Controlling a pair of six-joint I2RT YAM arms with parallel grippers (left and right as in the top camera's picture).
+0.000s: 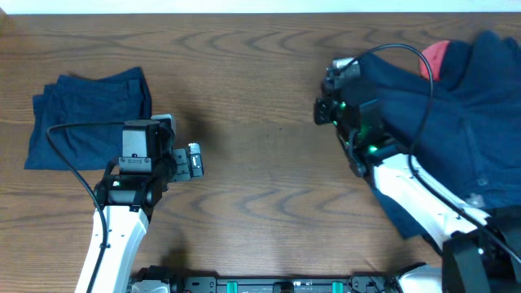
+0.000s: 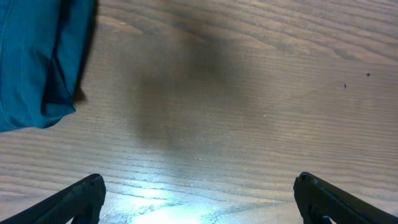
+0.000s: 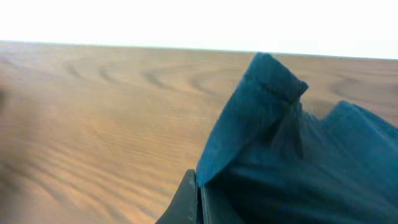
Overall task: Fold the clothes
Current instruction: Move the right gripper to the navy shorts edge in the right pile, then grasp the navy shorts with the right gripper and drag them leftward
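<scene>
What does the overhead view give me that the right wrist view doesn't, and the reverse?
Overhead only: the folded shorts at the far left, the open left gripper near them, a coral-red garment in the right-hand pile. Right wrist only: that the right gripper is closed on a raised fold of navy cloth. Both: the wooden table and that navy cloth.

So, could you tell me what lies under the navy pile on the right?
A coral-red garment peeks out from beneath the navy pile near its far edge. The rest of it, and anything else below, is covered by the pile.
</scene>
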